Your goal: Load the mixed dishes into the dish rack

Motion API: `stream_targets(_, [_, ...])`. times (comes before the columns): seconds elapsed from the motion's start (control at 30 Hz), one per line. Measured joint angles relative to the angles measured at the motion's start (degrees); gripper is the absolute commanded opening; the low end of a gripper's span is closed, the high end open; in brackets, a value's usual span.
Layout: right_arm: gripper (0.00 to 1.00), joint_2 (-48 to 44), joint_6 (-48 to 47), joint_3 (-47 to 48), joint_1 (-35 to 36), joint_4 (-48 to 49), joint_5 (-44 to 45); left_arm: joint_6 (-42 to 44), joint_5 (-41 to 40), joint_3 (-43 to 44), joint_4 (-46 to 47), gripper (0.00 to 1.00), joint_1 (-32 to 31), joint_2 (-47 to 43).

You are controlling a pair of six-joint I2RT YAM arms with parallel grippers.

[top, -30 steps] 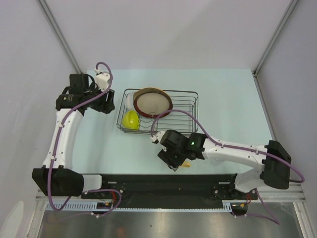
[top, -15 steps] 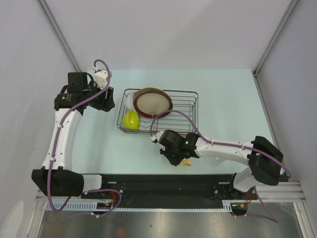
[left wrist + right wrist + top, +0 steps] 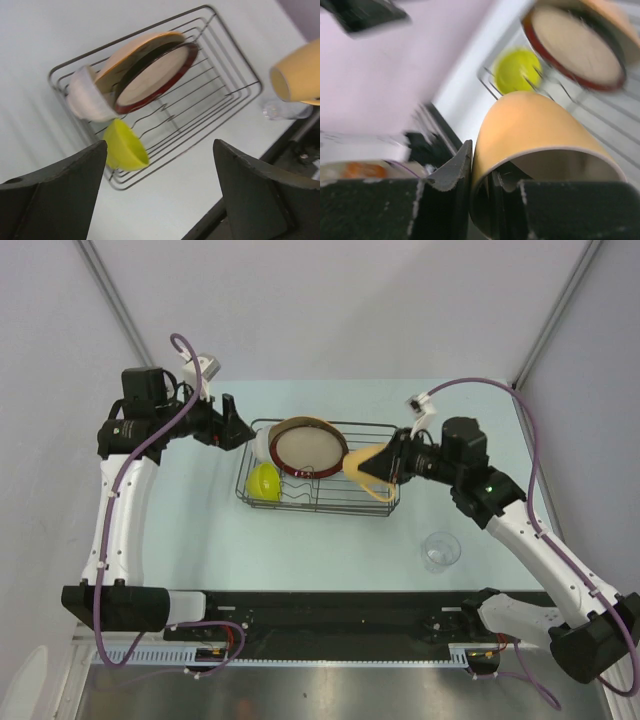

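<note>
One cup (image 3: 366,470) is clamped by the right gripper (image 3: 395,462). In the right wrist view the jaws stand narrow across the cup wall at the rim, one finger (image 3: 451,175) outside the wall and the other inside the mouth. The cup lies on its side, mouth toward the gripper, over the right end of the rack (image 3: 385,440); the frames do not show whether it touches the wires.

The rack sits left of the table's centre, nearer the far edge. Its left half holds four dishes:
- Red-rimmed plate (image 3: 310,448): on edge, tilted.
- Beige plate (image 3: 300,422): just behind it, leaning the same way.
- White bowl (image 3: 260,445): on its side at the rack's far-left corner, against the plates.
- Green bowl (image 3: 264,482): tipped at the rack's near-left corner.

The glass (image 3: 440,550) stands upright on the table (image 3: 450,420) toward the near-right corner, well apart from the rack.

The left gripper (image 3: 232,425) hangs beside the rack's far-left corner, jaws spread wide with nothing between them.
</note>
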Motion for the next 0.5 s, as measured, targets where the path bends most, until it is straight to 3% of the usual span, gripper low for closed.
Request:
stream_targets(0.1, [0.00, 0.0, 9.4, 0.1, -4.4, 12.6, -7.2, -3.3, 7.6, 1.5, 0.9, 0.97, -0.3, 1.7])
stream_targets(0.3, [0.00, 8.2, 32.1, -1.9, -6.3, 40.9, -17.6, -13.8, 23.3, 1.6, 7.2, 1.00, -2.5, 6.9])
stream_targets(0.5, [0.00, 17.3, 49.8, -4.0, -6.6, 61.7, -20.4, -31.4, 33.1, -4.7, 26.2, 1.00, -4.7, 7.7])
